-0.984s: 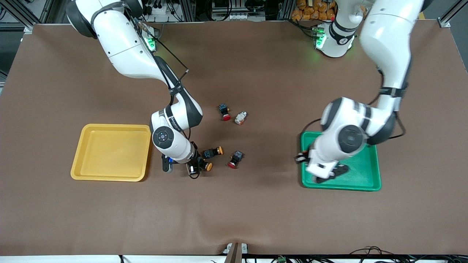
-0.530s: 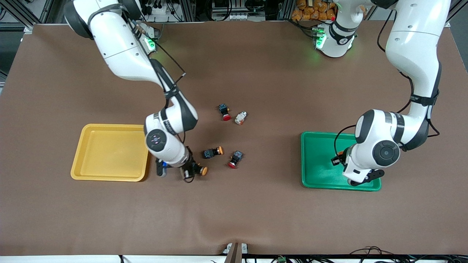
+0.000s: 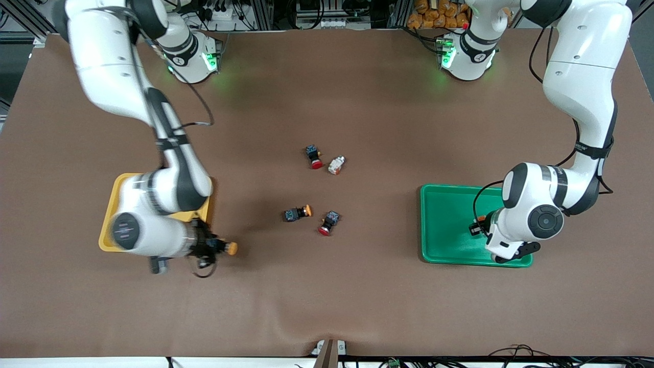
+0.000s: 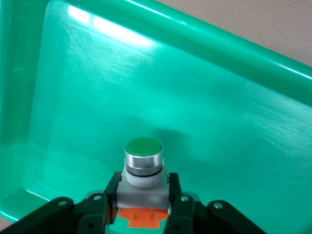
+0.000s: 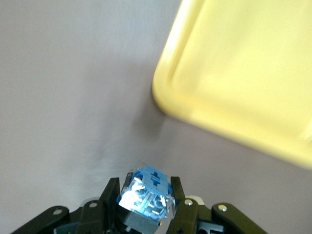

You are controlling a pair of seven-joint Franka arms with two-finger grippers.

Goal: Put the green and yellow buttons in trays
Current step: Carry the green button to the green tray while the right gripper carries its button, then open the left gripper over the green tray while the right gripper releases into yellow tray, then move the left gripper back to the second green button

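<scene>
A brown mat (image 3: 357, 286) covers the table, with framing and cables along the edge where the arm bases stand. The yellow tray (image 3: 110, 225) lies toward the right arm's end, partly hidden under that arm; the green tray (image 3: 444, 225) lies toward the left arm's end.

The right gripper (image 3: 212, 246) hangs over the mat just beside the yellow tray's corner, fingers clamped on a dark blue-bodied button with an orange-yellow cap (image 3: 231, 248).

The left gripper (image 4: 144, 202) is low inside the green tray, closed on a white-bodied button with a green cap (image 4: 143, 163).

Between the trays lie four more switches: a white-bodied button (image 3: 335, 165), a red-capped one (image 3: 313, 156) beside it, and nearer the camera an orange-capped button (image 3: 298, 212) and another red-capped switch (image 3: 328, 223).
</scene>
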